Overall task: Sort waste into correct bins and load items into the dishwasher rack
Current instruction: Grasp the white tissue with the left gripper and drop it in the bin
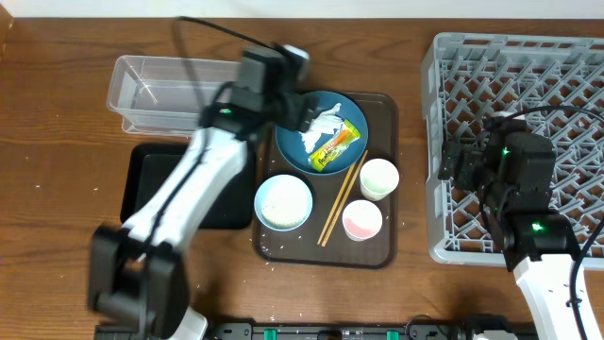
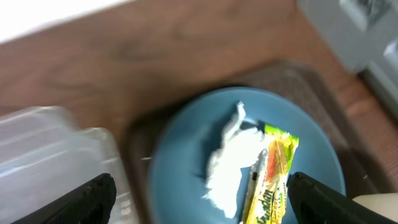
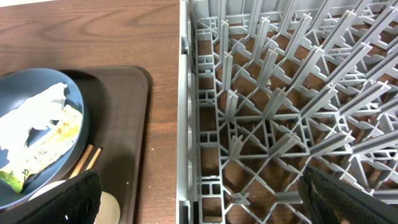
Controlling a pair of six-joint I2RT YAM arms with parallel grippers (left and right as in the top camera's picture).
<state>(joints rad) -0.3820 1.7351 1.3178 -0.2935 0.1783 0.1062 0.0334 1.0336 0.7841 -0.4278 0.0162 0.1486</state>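
Note:
A blue plate (image 1: pixel 294 142) on the brown tray holds a crumpled white tissue (image 1: pixel 321 123) and a yellow-green wrapper (image 1: pixel 338 147). My left gripper (image 1: pixel 304 111) hovers open over the plate; its wrist view shows the tissue (image 2: pixel 233 158) and wrapper (image 2: pixel 270 177) between the fingers (image 2: pixel 199 199). A bowl (image 1: pixel 283 202) with rice, chopsticks (image 1: pixel 341 203), a white cup (image 1: pixel 378 178) and a pink-inside cup (image 1: pixel 361 220) sit on the tray. My right gripper (image 1: pixel 451 162) is open above the grey rack's (image 1: pixel 566 66) left edge (image 3: pixel 186 124).
The brown serving tray (image 1: pixel 382 113) lies mid-table. A clear tub (image 1: pixel 151 87) stands at back left, with a black tray (image 1: pixel 151 170) in front of it, partly hidden by my left arm. Rice grains dot the tray near the bowl.

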